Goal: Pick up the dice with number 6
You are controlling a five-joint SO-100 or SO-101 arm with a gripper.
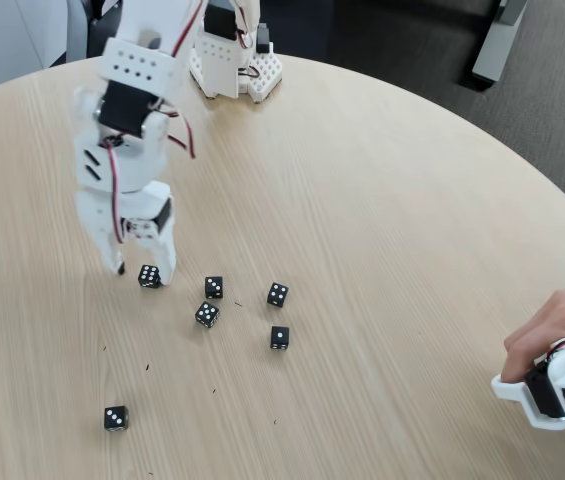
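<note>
Jaws spread around the six die [149,276] on the tabletop [382,220]; could easily pinch off-centre and flick it away

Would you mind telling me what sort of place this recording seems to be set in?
Probably an office or lab set up for robot teleoperation: a round wooden table on grey carpet, a white arm working among black dice, and a person's hand on a similar white device.

No words, labels or brands are readable; the only signs are white pips on the black dice [208,314] on the table [392,230].
</note>
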